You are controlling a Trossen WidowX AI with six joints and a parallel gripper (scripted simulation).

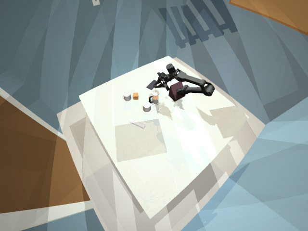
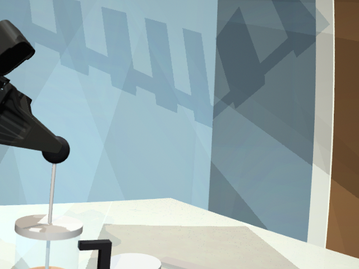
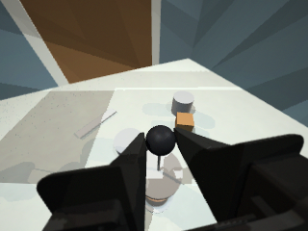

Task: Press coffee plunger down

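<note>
The coffee press (image 1: 155, 99) (image 2: 48, 231) stands upright on the table, a clear body with a pale lid and a black handle (image 1: 150, 99) (image 2: 104, 249). Its thin plunger rod (image 2: 52, 191) (image 3: 159, 163) rises well above the lid, leaning very slightly in the exterior view. The round black knob (image 2: 55, 156) (image 3: 160, 141) tops the rod. My gripper (image 1: 155, 86) (image 2: 59, 148) (image 3: 159, 134) is shut on the knob, one finger at each side in the wrist view. The filter disc cannot be made out; the bottom of the press is out of view in the exterior view.
One grey cup (image 1: 147, 107) (image 2: 136, 261) stands close by the press on the handle side. Another grey cup (image 1: 127, 96) (image 3: 183, 103) and an orange cube (image 1: 135, 96) (image 3: 185, 120) stand farther off. A flat bar (image 1: 137, 123) (image 3: 96, 123), a dark flat piece (image 1: 151, 84) and a maroon block (image 1: 175, 92) also show.
</note>
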